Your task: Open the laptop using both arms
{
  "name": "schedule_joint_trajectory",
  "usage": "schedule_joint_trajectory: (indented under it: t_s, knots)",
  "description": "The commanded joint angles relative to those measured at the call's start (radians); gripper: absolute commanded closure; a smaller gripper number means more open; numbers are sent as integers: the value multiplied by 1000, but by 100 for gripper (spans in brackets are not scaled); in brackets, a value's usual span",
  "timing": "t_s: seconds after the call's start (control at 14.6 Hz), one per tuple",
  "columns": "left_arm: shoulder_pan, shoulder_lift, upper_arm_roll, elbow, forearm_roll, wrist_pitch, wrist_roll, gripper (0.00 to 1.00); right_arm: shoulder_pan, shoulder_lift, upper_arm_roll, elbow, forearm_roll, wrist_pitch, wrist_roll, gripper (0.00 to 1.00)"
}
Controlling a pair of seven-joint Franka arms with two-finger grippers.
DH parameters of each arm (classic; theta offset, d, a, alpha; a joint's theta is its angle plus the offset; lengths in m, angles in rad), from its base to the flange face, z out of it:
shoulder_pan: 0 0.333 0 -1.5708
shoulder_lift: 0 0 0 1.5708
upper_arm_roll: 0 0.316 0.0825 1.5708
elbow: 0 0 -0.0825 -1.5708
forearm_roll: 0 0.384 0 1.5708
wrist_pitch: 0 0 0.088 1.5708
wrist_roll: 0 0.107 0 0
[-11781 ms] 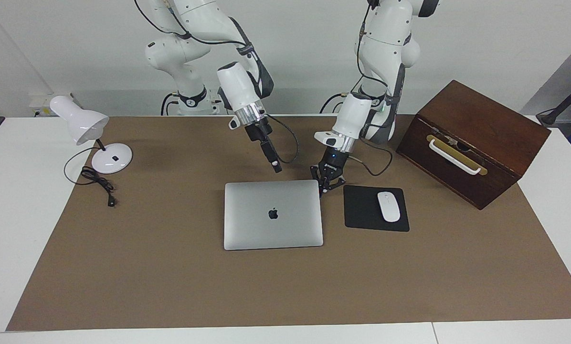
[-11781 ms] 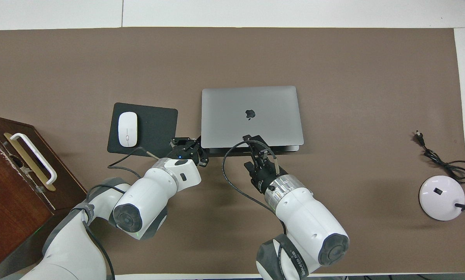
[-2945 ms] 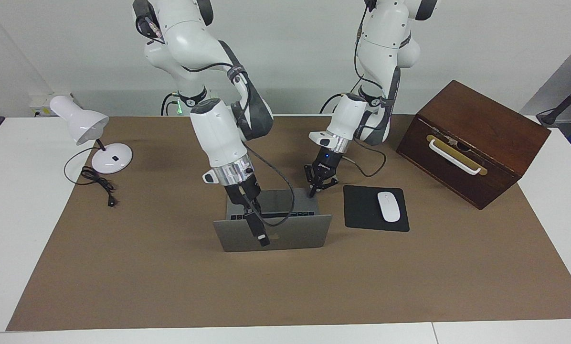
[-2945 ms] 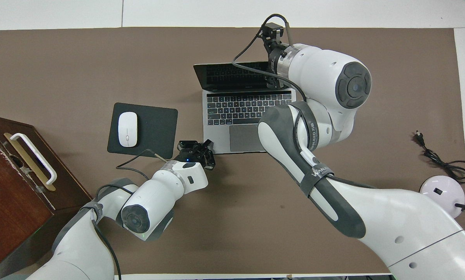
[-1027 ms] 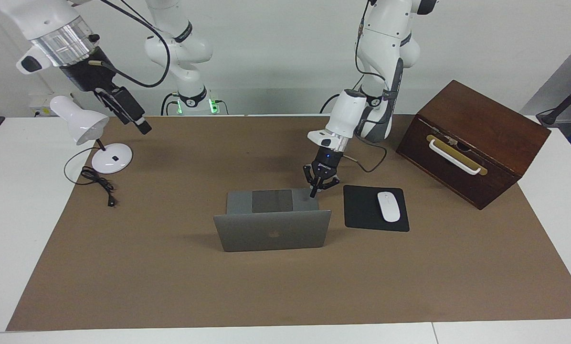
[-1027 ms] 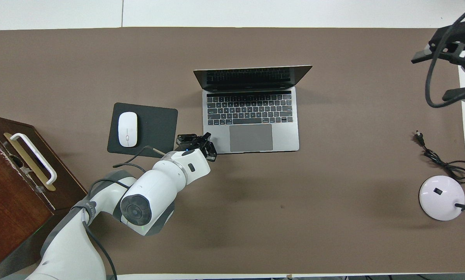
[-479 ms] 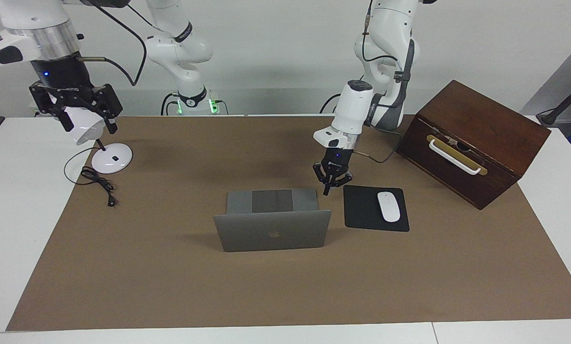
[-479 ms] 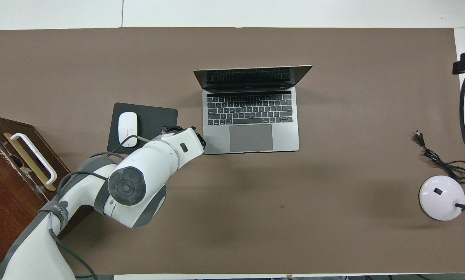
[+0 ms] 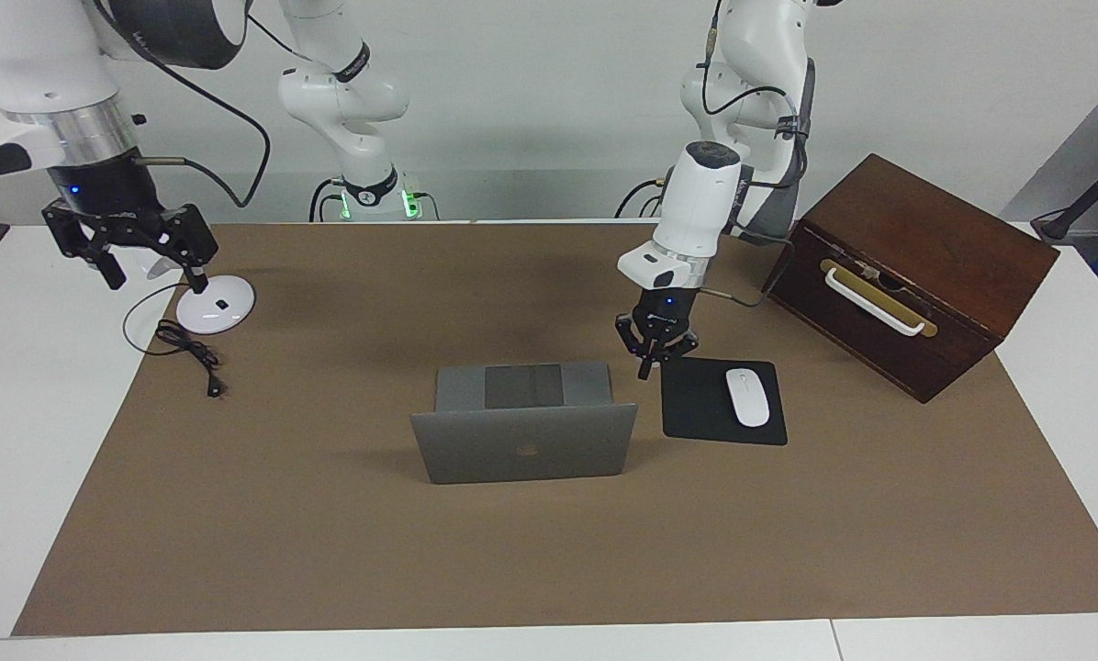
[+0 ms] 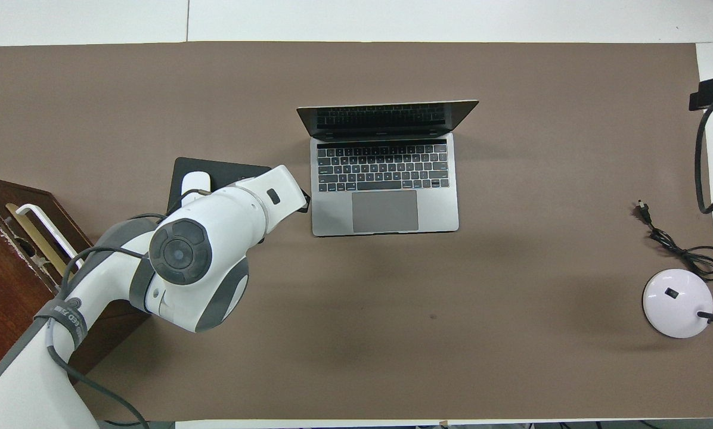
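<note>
The right gripper (image 9: 140, 252) hangs high over the lamp (image 9: 209, 308) at the right arm's end of the table, its fingers (image 9: 193, 266) spread wide and holding nothing. A black cord (image 10: 669, 241) lies coiled just beside the lamp base, farther from the robots.

The left gripper (image 9: 652, 353) points down over the gap between the laptop (image 9: 523, 431) and the mouse pad (image 9: 705, 413), at the corner of the pad nearest the robots; it touches neither. Its fingers look close together with nothing between them, though I cannot tell how far they are apart.

A wooden box (image 9: 907, 266) sits at the left arm's end.

The laptop stands open mid-table, keyboard deck (image 10: 383, 170) toward the robots, lid (image 9: 523, 445) raised at the edge farthest from them. A white mouse (image 9: 747, 397) lies on the pad beside it.
</note>
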Motion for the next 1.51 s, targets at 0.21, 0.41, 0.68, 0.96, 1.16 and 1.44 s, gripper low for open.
schedule_joint_trajectory:
  t_s: [0.21,0.41,0.68,0.96,1.16,1.44]
  knots:
    - [92,7,-4,134,-44,-177,4,100,4,1,-47,-121,41,145,-63,0]
    - [154,6,-7,219,-46,-311,20,100,1,1,-76,-112,38,139,-74,0]
    - [227,1,-2,280,-46,-410,41,100,4,3,-70,-97,40,129,-76,0]
    - [334,-17,-11,378,-44,-580,91,100,6,-11,-24,-89,38,118,-56,0]
    - [379,-80,-5,386,-44,-683,141,100,-33,-11,23,-91,35,118,-62,0]
    - [431,-137,-8,426,-40,-830,181,100,-44,-14,25,-91,35,110,-73,0]
